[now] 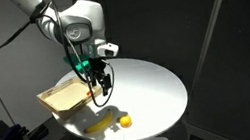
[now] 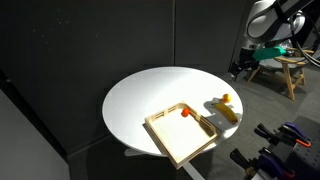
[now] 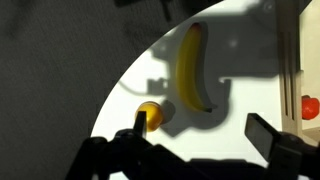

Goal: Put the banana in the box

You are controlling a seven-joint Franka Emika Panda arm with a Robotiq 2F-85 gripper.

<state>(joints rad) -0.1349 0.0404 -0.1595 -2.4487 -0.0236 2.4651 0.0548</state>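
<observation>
Shallow rectangular light-tan wooden box (image 2: 178, 141): is holding one small red item (image 2: 186, 113) in a corner. Small curved yellow banana (image 3: 193, 68): is lying outside, just beside box. Gripper (image 3: 198, 121): is hanging wide open, empty.

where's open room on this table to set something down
Free: the wide bare stretch of the table away from the box, bordered only by the table's rim. The box floor is bare too, save a red item in one corner. Crowded: the strip beside the box where banana and ball lie.
</observation>
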